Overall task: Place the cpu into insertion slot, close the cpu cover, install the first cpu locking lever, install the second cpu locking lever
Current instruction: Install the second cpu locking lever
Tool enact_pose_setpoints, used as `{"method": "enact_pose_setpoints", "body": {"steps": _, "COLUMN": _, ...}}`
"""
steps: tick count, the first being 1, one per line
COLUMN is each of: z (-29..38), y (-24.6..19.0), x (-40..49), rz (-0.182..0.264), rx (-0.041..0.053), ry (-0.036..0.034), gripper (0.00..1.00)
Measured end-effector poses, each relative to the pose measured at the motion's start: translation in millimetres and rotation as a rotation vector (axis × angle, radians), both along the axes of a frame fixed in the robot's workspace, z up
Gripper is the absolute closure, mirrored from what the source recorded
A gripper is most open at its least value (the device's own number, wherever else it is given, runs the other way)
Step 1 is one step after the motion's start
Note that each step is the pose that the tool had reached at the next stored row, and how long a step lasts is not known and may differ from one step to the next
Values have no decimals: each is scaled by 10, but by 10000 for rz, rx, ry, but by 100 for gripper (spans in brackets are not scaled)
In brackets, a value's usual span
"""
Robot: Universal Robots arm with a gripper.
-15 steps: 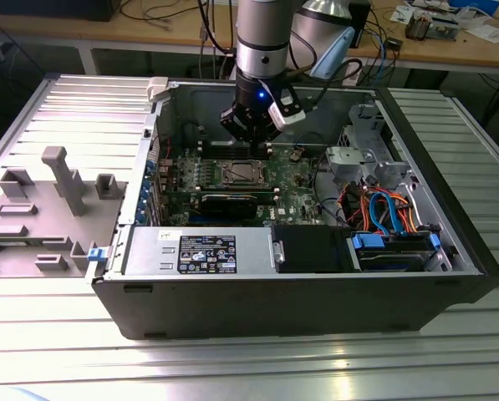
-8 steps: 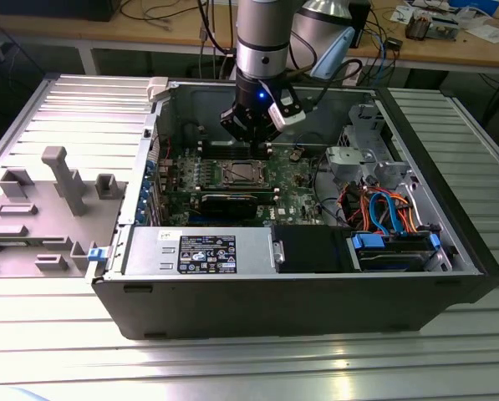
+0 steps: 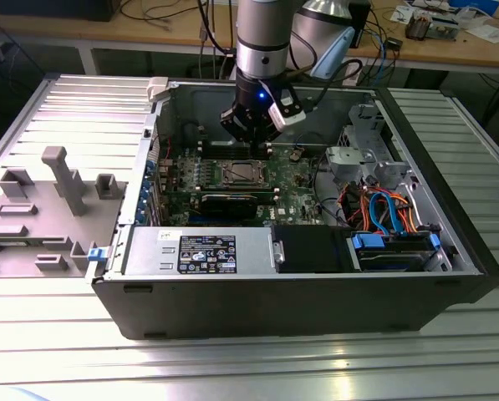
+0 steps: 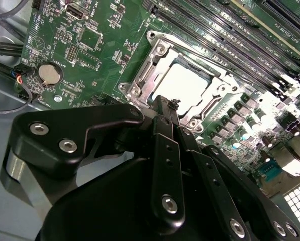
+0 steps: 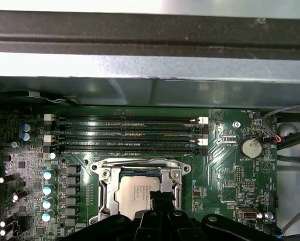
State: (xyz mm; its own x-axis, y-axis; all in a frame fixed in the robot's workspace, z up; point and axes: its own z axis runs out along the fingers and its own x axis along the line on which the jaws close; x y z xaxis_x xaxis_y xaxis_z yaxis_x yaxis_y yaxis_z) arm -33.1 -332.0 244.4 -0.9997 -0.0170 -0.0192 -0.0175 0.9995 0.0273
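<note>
Cpu (image 5: pixel 136 193) seated in the insertion slot (image 5: pixel 104 198), cpu cover (image 5: pixel 139 164) down around it.
We see the gripper (image 4: pixel 165 108) poised just above the socket's edge, its fingers drawn together, gripping nothing.

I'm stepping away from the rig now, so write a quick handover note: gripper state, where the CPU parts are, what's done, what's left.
Gripper: hanging low over the near edge of the insertion slot, fingers drawn together, nothing visibly held.
The cpu: lying flat in the slot, silver top up, in both wrist views.
The cpu cover: metal frame down around the chip, so it looks closed.
Coin battery: beside the socket, untouched.
Done: chip placed, cover apparently closed.
Left: I cannot tell whether either locking lever is latched; check both.
</note>
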Motion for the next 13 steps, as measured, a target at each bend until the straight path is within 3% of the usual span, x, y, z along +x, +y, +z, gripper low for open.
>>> {"method": "enact_pose_setpoints", "body": {"steps": 13, "z": 10, "y": -11, "x": 0, "rz": 0, "rx": 0, "ry": -1, "gripper": 89}}
